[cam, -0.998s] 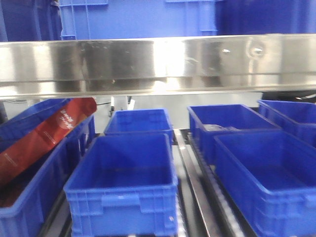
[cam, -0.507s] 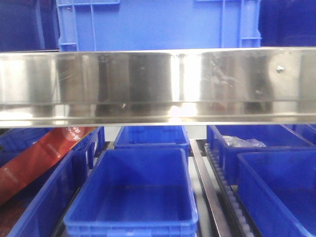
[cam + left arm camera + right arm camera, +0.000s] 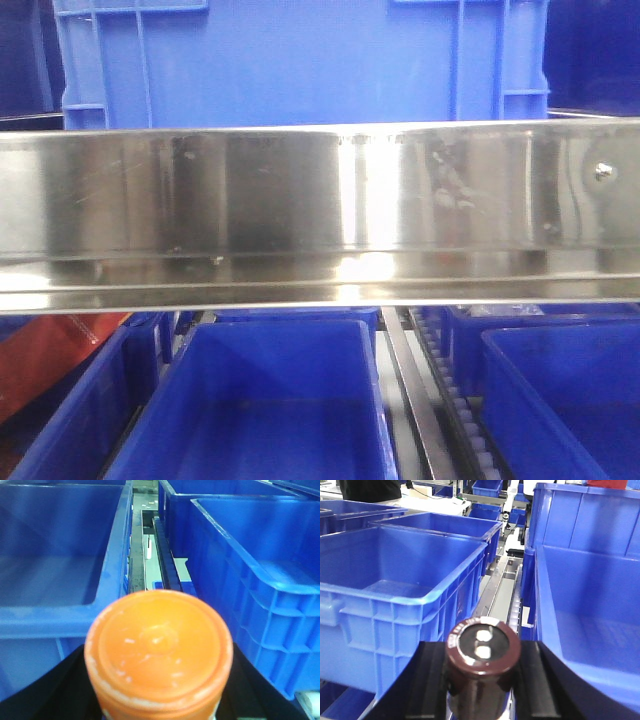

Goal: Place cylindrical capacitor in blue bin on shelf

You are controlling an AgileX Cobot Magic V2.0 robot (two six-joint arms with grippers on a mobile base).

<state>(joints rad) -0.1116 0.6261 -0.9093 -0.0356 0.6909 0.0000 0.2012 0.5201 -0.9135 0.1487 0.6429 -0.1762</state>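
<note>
My right gripper [image 3: 483, 676] is shut on the cylindrical capacitor [image 3: 483, 650], a dark maroon cylinder with a silvery top and two terminals, held upright between the black fingers [image 3: 431, 677]. It sits over the gap between two blue bins, one on the left [image 3: 395, 580] and one on the right [image 3: 590, 615]. My left gripper [image 3: 159, 692] is shut on a container with an orange lid [image 3: 158, 642], between two more blue bins [image 3: 55, 555] [image 3: 260, 555]. The shelf's steel front rail [image 3: 320, 210] fills the front view, with a blue bin [image 3: 260, 400] below it. Neither gripper shows in the front view.
A large blue crate [image 3: 300, 60] stands on the shelf level above the rail. Another blue bin [image 3: 565, 400] is at lower right and a red bag [image 3: 50, 360] at lower left. Roller tracks [image 3: 512, 605] [image 3: 410, 400] run between the bins.
The front view has closed in on the shelf. The steel rail now sits lower and larger in the frame, and the bins below it are nearer and partly cut off.
</note>
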